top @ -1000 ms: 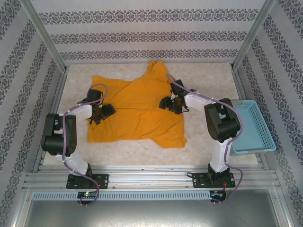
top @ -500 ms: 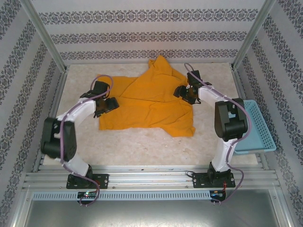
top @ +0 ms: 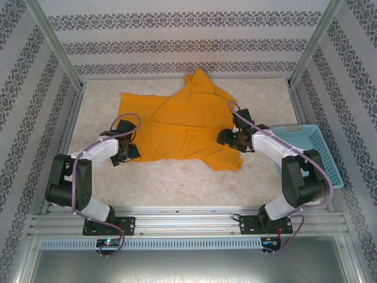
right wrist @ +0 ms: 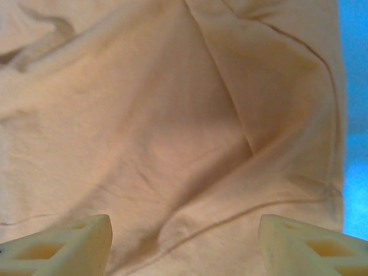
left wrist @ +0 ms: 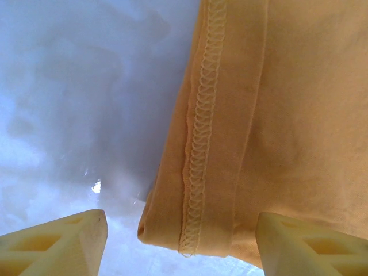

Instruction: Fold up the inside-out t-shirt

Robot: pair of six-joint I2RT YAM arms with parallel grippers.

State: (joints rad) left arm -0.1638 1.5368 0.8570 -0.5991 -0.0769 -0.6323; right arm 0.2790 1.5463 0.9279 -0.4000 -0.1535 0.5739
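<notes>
Well, on the left side of the overhead frame my left gripper (top: 125,152) sits at the lower left corner of the inside-out t-shirt (top: 182,127). In its wrist view the jaws stand wide, and the hem corner (left wrist: 190,230), with its raised stitching showing, lies between them but is not yet pinched.

The shirt itself is spread on the table (top: 177,180) in the upper middle of the frame. It is mostly flat, with creases, and one part is bunched into a peak towards the back wall.

Further right, my right gripper (top: 231,138) hangs over the lower right part of the cloth. Its jaws are also wide and hold nothing; below them I see only wrinkled fabric.

I judge that no fold is made yet and that I am at the step of taking the corners. The next move calls for lowering the left jaws around the hem and closing. The right one should first go to an edge.

At the right edge stands the light-blue basket (top: 306,137). In the part that the arm does not cover, I see nothing inside.
</notes>
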